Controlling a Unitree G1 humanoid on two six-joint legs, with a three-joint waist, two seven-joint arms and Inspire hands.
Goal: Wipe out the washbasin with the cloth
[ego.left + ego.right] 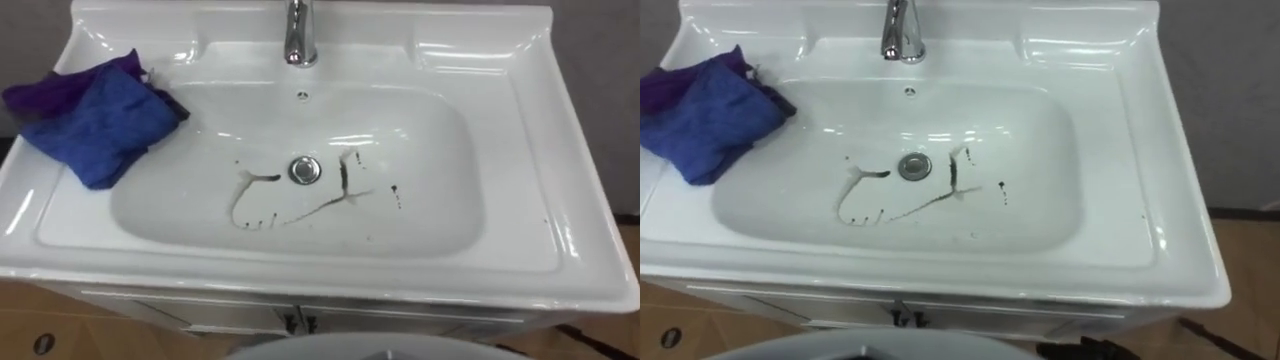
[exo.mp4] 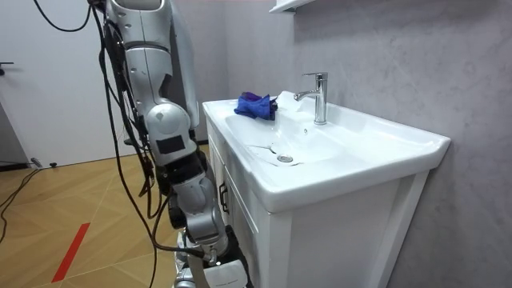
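Basin point(image 1: 450, 140), white and set on a white cabinet point(image 2: 336, 232), is seen from directly above its front edge, where the robot is stood against it. Dark streaks point(image 1: 290, 208) are spread across the bowl's floor around the drain point(image 1: 305, 169). A blue cloth point(image 1: 100, 125) is laid crumpled on the left rear ledge, its edge hanging just over the bowl's rim, with a purple cloth point(image 1: 50, 92) bunched behind it. A chrome faucet point(image 1: 300, 35) is mounted at the back middle. How the robot's hands are held cannot be told.

White basin point(image 1: 560, 250); blue cloth point(image 1: 95, 125) bunched on left rim (edge over bowl); dark streaks point(image 1: 343, 178) around drain point(image 1: 305, 169).
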